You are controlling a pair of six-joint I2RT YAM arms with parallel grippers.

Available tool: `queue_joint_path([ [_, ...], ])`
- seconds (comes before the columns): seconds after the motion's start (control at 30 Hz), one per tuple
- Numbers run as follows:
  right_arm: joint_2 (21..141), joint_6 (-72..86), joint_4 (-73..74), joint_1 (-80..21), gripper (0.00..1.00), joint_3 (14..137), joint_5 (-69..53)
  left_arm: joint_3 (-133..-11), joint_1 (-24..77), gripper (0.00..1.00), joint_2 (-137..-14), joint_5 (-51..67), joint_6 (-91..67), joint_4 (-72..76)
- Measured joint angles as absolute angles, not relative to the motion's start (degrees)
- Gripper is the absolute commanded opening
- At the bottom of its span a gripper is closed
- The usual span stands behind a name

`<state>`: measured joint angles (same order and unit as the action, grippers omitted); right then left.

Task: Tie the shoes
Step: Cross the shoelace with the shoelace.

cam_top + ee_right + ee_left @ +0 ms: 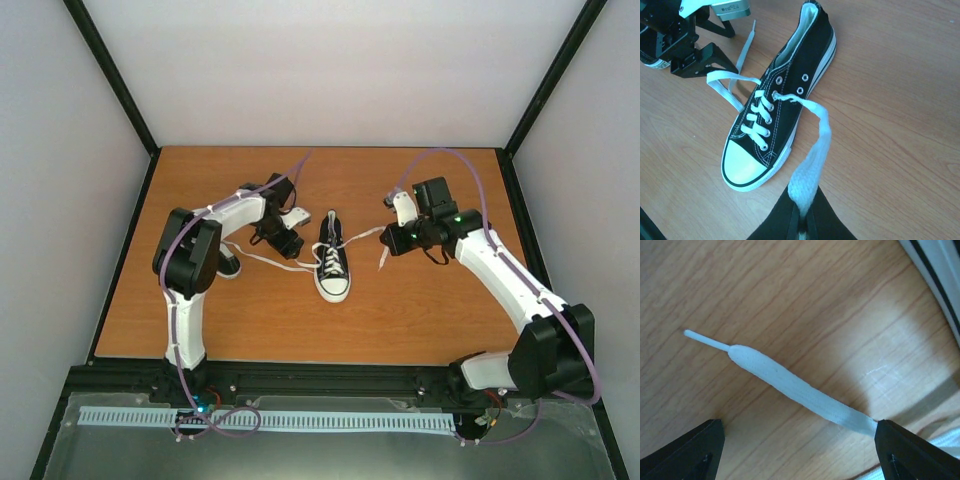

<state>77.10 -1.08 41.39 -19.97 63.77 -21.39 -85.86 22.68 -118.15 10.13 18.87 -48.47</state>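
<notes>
While the sneaker (332, 262) rests on its sole, we find the right gripper (801, 220) clamped on the lace (815, 147) drawn out to its right. Left of the sneaker, the left gripper (799, 445) straddles the other lace end (785, 380), fingers (685, 455) apart; a second sneaker (229, 267) lies farther left.

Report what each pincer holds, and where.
The right pincer is shut on a white lace of the shoe, along its free length. The left pincer is open, holding nothing.

Black sneaker (795, 75) with white laces (820, 135) and toe cap (742, 167); orange-brown woodgrain table (890, 125).
</notes>
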Motion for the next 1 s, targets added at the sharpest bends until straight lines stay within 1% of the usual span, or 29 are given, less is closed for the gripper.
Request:
queue_joint_path([
  [0.1, 77.3, -1.0, 41.5, -20.0, 0.03, 63.2, -21.0, -84.9, 23.6, 0.84, -118.0, 8.0, 16.6, -46.5],
  [0.2, 77.7, -1.0, 41.4, -20.0, 0.03, 63.2, -20.5, -84.4, 23.9, 0.8, -118.0, 7.9, 15.0, -44.6],
  [0.23, 77.7, -1.0, 41.4, -20.0, 0.03, 63.2, -20.3, -84.4, 24.1, 0.78, -118.0, 7.9, 14.5, -44.2],
  [0.27, 77.7, -1.0, 41.4, -20.0, 0.03, 63.2, -20.2, -84.3, 24.2, 0.74, -118.0, 7.8, 14.2, -43.6],
  [0.33, 77.7, -1.0, 41.4, -20.0, 0.03, 63.2, -20.1, -84.2, 24.4, 0.62, -118.2, 6.9, 13.6, -42.7],
  [0.37, 77.7, -1.0, 41.4, -19.9, 0.03, 63.2, -20.1, -84.3, 24.6, 0.53, -118.3, 6.3, 13.3, -42.4],
  [0.47, 77.7, -1.0, 41.4, -20.0, 0.03, 63.2, -20.0, -84.6, 25.1, 0.19, -118.8, 4.0, 13.5, -41.5],
  [0.5, 77.7, -1.0, 41.4, -20.0, 0.03, 63.2, -20.0, -84.6, 25.2, 0.1, -118.9, 2.9, 13.9, -41.2],
  [0.53, 77.7, -1.0, 41.4, -20.0, 0.03, 63.1, -20.0, -84.5, 25.3, 0.02, -118.9, 2.5, 13.8, -41.1],
  [0.6, 77.7, -1.0, 41.3, -20.0, 0.03, 62.9, -20.0, -84.1, 25.3, 0.01, -118.7, 1.3, 14.9, -40.6],
  [0.73, 77.7, -0.9, 41.9, -20.0, 0.03, 62.5, -20.2, -80.6, 24.9, 0.01, -116.4, 0.5, 15.9, -38.5],
  [0.87, 77.5, 0.0, 42.9, -20.2, 0.05, 61.5, -21.9, -76.7, 23.2, 0.01, -110.8, 3.7, 16.0, -40.3],
  [0.93, 77.3, 1.2, 43.5, -20.7, 0.08, 60.1, -24.0, -76.4, 22.1, 0.01, -106.2, 6.7, 16.1, -41.0],
  [0.97, 77.3, 1.8, 43.7, -21.2, 0.11, 59.3, -25.1, -76.6, 21.6, 0.01, -103.4, 8.4, 16.3, -41.2],
  [1.0, 77.2, 2.7, 44.0, -21.9, 0.17, 58.4, -26.3, -77.0, 21.4, 0.01, -101.4, 9.6, 16.3, -41.6],
])
